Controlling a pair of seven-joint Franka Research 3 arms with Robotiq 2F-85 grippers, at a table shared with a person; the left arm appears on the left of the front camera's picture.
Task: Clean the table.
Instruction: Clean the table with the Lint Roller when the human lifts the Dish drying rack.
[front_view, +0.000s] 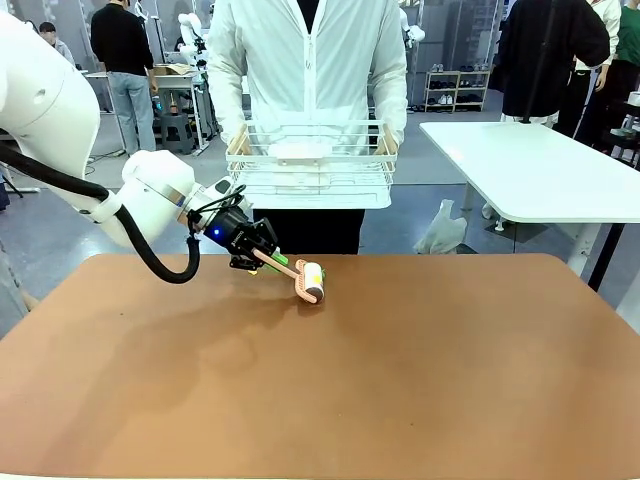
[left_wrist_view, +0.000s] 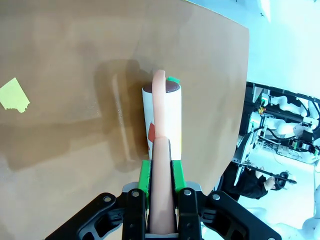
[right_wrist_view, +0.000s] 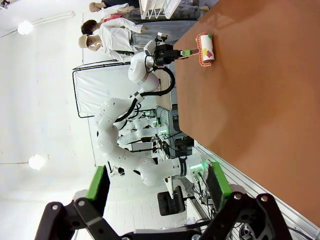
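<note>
Where the left gripper (left_wrist_view: 161, 175) closes, its green pads (left_wrist_view: 144, 175) are clamped on the pink handle of a lint roller (left_wrist_view: 162, 115), the handle running straight out between them. The roller's white drum, with a red mark and a dark end cap, rests on the table (front_view: 400, 380) near the far edge, left of middle. The tabletop is reddish-brown, matte and smooth with rounded corners; a yellow tape scrap (left_wrist_view: 14, 95) is stuck to it off to one side of the roller. The left arm comes in low from the left, wrist angled down, with the black gripper tilted toward the tabletop. The right gripper (right_wrist_view: 157, 180) hangs off the table's near side with its jaws apart and nothing between them. Beyond the far edge, a person in a white jacket holds a white wire basket (front_view: 320, 190) by both ends above table level; something white (front_view: 300, 152) lies inside, can't tell what. A white table (front_view: 540, 170) stands at the far right.
</note>
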